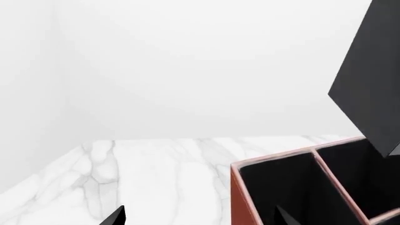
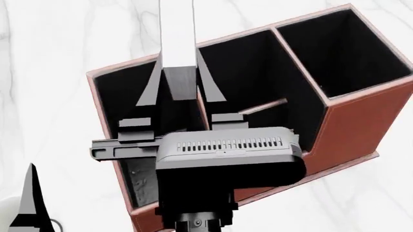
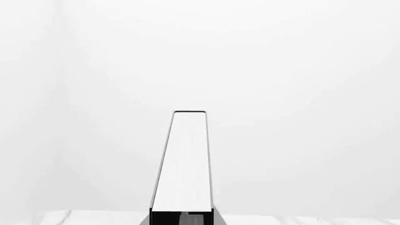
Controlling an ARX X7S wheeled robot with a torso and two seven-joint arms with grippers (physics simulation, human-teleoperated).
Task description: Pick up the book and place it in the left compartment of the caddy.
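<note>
Your left gripper (image 2: 29,212) sat at seven o'clock in the head view, only one dark finger showing, so I could not tell whether it was parted or closed. Your right gripper (image 2: 179,94) had its fingers clamped on the book (image 2: 177,34), held upright on edge directly above the caddy (image 2: 361,130), over the left compartment (image 2: 119,99) at nine o'clock. All three black-lined sections looked empty; the middle one carried a crossbar (image 2: 261,106). One caddy stood on the white marble table (image 2: 45,63), with plain white walls (image 1: 187,65) behind.
</note>
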